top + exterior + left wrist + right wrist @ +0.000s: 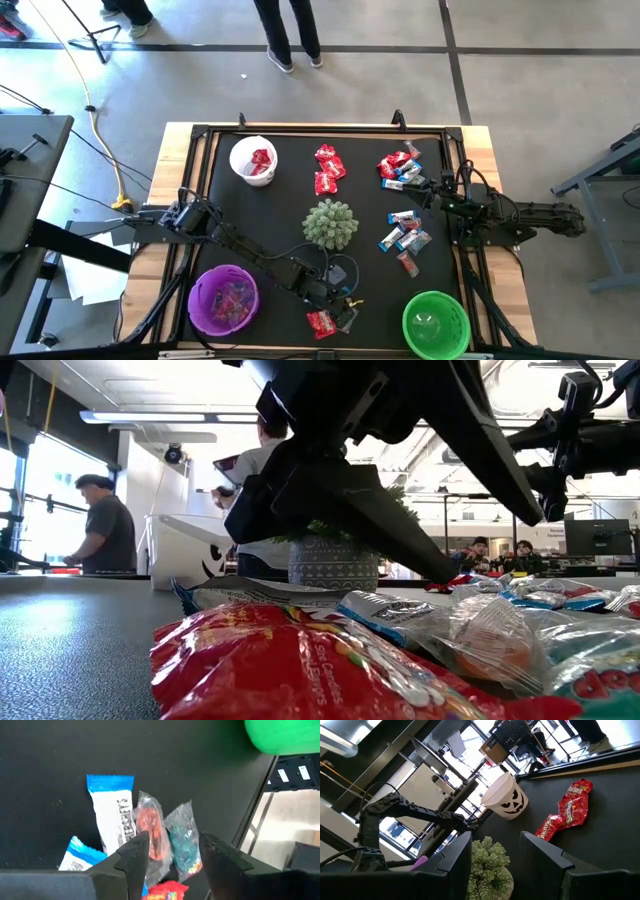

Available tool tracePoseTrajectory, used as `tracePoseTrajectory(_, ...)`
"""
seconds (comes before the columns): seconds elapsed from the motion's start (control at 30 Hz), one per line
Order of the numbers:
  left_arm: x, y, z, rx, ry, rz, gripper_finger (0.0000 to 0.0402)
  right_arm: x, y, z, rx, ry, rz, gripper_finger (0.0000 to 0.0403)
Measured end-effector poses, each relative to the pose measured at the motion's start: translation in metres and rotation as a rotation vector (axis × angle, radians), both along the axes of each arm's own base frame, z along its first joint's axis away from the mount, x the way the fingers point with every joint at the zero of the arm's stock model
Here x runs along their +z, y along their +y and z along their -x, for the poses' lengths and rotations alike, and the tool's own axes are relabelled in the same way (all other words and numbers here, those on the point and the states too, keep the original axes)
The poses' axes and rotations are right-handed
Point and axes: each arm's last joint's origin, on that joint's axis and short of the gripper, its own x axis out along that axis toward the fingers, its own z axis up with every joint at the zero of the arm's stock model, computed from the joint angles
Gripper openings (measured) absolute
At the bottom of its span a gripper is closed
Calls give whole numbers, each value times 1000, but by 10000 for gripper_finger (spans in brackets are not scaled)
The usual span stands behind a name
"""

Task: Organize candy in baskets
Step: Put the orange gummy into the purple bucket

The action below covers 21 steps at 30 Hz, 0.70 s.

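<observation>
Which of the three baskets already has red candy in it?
The white basket at the far left of the mat: red wrappers show inside. The purple basket holds pinkish ones, and the green basket looks empty.

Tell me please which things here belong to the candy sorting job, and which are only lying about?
Belong to the job:
- white basket
- purple basket
- green basket
- red candy
- blue-and-silver candy
- left gripper, open over candy near the front edge

Only lying about:
- spiky green potted plant
- yellow cable on the floor
</observation>
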Motion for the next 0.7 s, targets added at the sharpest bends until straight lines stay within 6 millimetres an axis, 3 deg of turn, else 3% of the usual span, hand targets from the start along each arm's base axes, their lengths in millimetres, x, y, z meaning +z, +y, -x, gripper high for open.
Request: tracePoseTrajectory(0.7, -31, -9, -4, -27, 48, 61, 161, 0, 0, 0, 2, 0, 0, 162)
